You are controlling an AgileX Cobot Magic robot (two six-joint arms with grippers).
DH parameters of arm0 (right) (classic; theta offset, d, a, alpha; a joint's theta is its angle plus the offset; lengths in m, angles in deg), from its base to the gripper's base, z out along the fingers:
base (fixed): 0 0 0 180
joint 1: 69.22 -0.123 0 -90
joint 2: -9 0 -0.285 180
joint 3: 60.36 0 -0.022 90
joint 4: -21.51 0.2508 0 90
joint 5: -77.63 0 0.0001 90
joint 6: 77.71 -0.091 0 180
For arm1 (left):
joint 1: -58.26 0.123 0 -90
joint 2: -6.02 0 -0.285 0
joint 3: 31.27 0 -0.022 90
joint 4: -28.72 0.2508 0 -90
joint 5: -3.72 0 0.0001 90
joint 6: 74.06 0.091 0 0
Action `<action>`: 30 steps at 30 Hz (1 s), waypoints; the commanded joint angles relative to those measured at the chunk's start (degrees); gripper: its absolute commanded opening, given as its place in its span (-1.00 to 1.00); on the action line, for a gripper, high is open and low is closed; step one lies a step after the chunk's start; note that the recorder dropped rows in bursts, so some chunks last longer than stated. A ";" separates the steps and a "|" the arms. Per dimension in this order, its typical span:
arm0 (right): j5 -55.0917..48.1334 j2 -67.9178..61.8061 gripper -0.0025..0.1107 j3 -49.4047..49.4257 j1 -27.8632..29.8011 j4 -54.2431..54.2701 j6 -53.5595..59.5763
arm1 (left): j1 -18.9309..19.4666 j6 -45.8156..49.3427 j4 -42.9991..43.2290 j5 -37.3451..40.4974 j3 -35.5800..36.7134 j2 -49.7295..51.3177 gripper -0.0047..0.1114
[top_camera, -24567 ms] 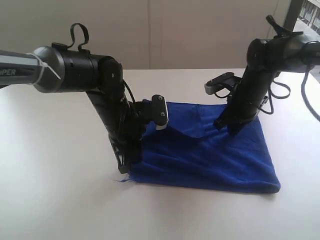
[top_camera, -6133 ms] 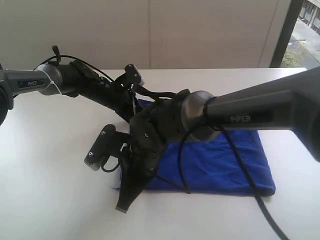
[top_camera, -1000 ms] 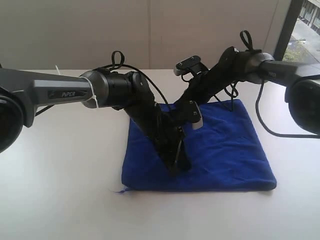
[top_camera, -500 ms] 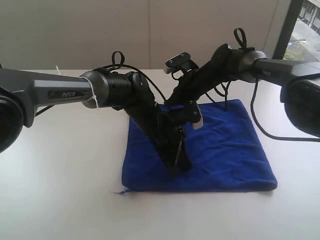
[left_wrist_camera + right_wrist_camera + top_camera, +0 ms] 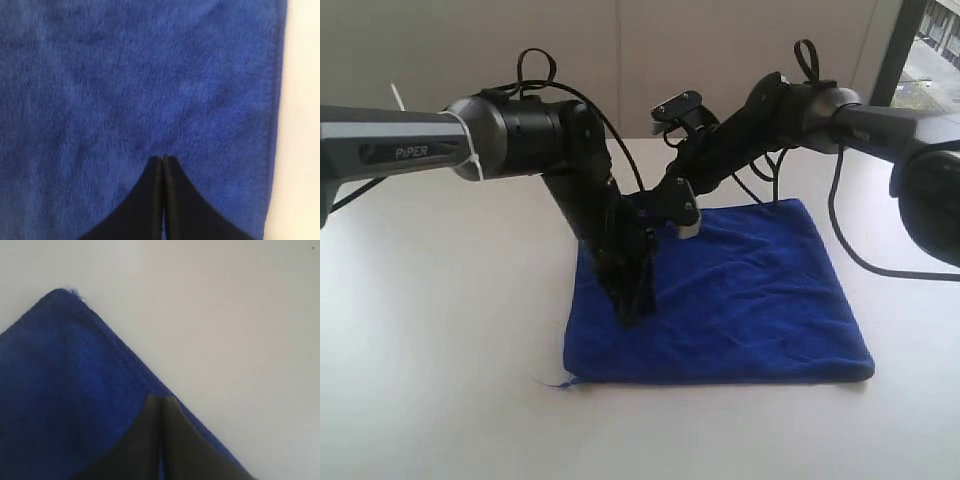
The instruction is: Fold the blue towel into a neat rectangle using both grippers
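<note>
blue towel lies flat on the white surface, looks folded, edges roughly square, loose thread at near-left corner; risk: both claws are closed with nothing pinched, so any sideways drag of a tip pressing the pile could ruck the layers or skew the hem; left claw tip sits over the towel's left part, just inside its edge; right claw tip at the hem, near a corner.
</note>
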 commanded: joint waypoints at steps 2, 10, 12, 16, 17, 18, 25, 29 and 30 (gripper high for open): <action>-4.50 -1.24 -0.96 -4.93 0.24 -3.93 -4.88 | 0.26 -3.54 1.45 -1.67 4.87 -2.64 -0.92; -9.83 -5.38 -0.96 -10.50 0.24 -4.10 -7.41 | 0.15 -3.43 -2.22 -8.41 10.74 -2.96 -0.92; -10.19 -6.22 -0.96 -10.50 0.24 -4.23 -7.41 | 0.15 -3.43 -2.22 -8.94 11.09 -2.96 -0.92; -10.14 -7.31 -0.96 -10.50 0.24 -4.23 -7.41 | 0.15 -3.43 -2.22 -9.22 11.07 -2.96 -0.92; -9.72 -7.45 -0.96 -10.50 0.24 -4.23 -7.41 | 0.15 -3.43 -2.22 -9.22 11.07 -2.96 -0.92; -9.36 -7.85 -0.96 -10.50 0.24 -4.23 -7.41 | 0.15 -3.43 -2.22 -9.22 11.07 -2.96 -0.92; -5.55 -9.46 -0.96 -10.50 0.24 -4.39 -7.81 | 0.15 -3.43 -2.71 -7.97 11.07 -2.96 -0.92; -3.18 -10.23 -0.96 -10.50 0.24 -4.53 -7.81 | 0.15 -3.43 -2.85 -7.98 11.07 -2.96 -0.92; -2.50 -10.23 -0.96 -10.50 0.24 -4.53 -7.81 | 0.15 -3.43 -2.85 -7.98 11.07 -2.96 -0.92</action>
